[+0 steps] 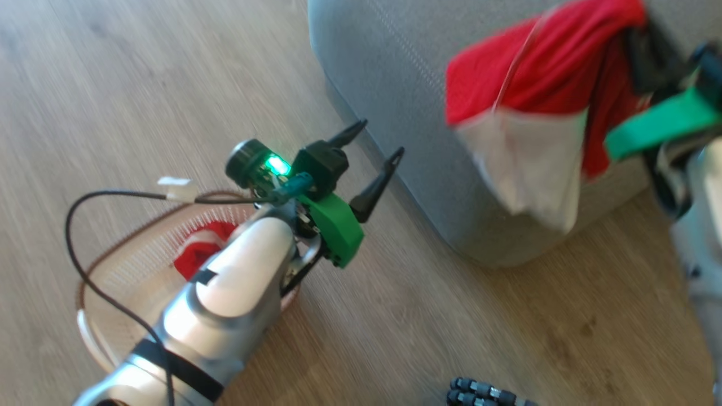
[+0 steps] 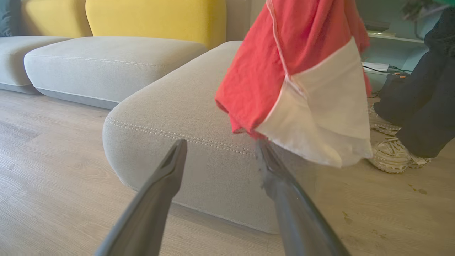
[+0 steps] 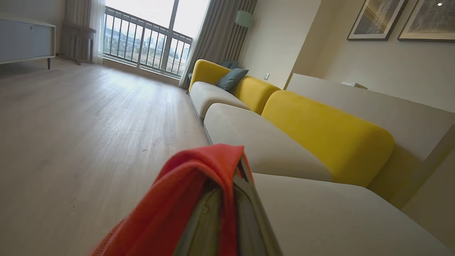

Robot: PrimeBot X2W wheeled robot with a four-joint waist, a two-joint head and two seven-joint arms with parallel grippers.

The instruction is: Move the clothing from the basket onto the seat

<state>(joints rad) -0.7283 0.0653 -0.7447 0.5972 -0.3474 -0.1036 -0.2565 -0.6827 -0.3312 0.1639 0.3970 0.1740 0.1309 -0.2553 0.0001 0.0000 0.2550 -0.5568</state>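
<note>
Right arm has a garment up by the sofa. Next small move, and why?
Probably carry the right gripper farther over the seat before opening: it is shut on the red garment, whose white panel hangs past the seat's edge above the floor, so releasing here might drop it off.

Wood floor point(image 3: 71, 124) runs to a bright railed window point(image 3: 142, 35); framed pictures point(image 3: 376, 19) hang on a cream wall point(image 3: 320, 42).
</note>
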